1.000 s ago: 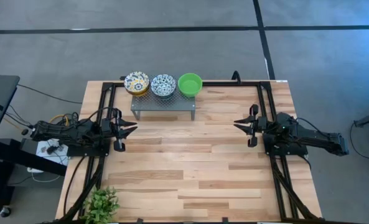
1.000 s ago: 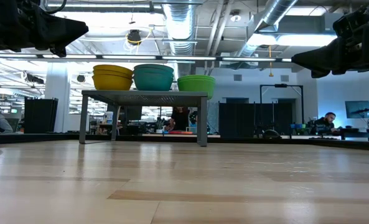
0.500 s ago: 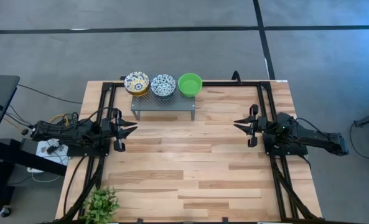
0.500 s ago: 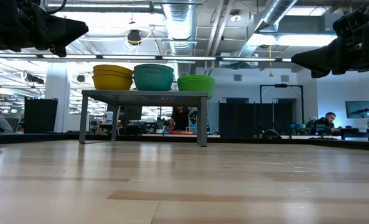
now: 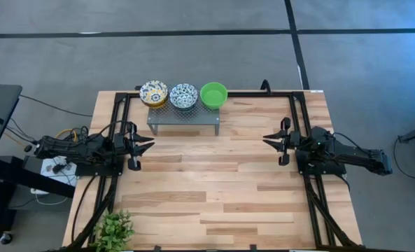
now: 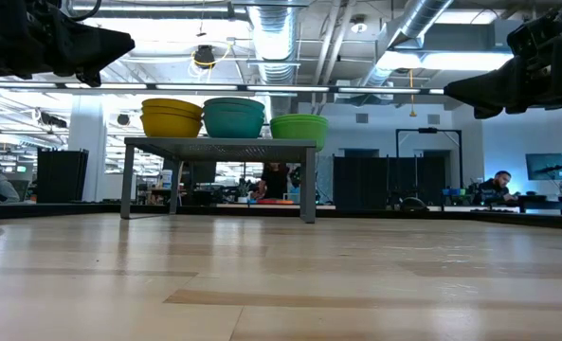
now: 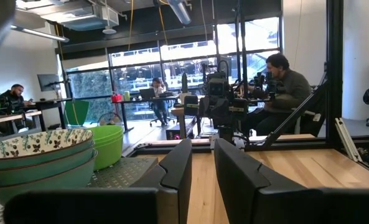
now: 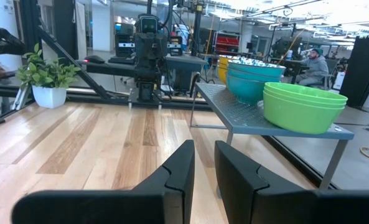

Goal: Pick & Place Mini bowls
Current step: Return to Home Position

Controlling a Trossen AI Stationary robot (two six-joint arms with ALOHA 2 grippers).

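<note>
The small round bowls stand in three stacks side by side on top of the grey perforated metal stand (image 5: 186,117), which sits at the rear edge of the light wooden surface (image 5: 214,199). The yellow-cream patterned stack (image 5: 154,92) is on the left arm's side, the blue-and-white patterned stack (image 5: 184,96) is in the middle, and the plain bright green stack (image 5: 213,95) is on the right arm's side. The left hand (image 5: 148,145) hangs raised over the surface's left edge, well apart from the stand and pointing inward; its fingers are drawn almost together with a narrow slit between them, gripping nothing. The right hand (image 5: 266,140) mirrors it at the right edge, fingers likewise nearly pressed together and empty. A small green potted plant (image 5: 114,227) stands at the near left corner.
</note>
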